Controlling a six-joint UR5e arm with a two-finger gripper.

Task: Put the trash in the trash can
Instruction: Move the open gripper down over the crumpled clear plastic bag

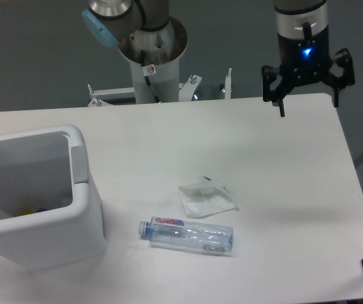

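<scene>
At the left edge of the frame stands the trash can [73, 209], a white boxy bin with a thick rim, on the white table [282, 190]; something yellowish shows faintly in its bottom. Just right of it, low in the centre, the clear bottle [186, 235] lies on its side, cap toward the bin. Just above it, near but not touching, the crinkled translucent packet [206, 200] lies flat. In the upper right the gripper [308, 95] hangs over the table's far edge, its fingers spread wide apart and holding nothing, well apart from both pieces.
</scene>
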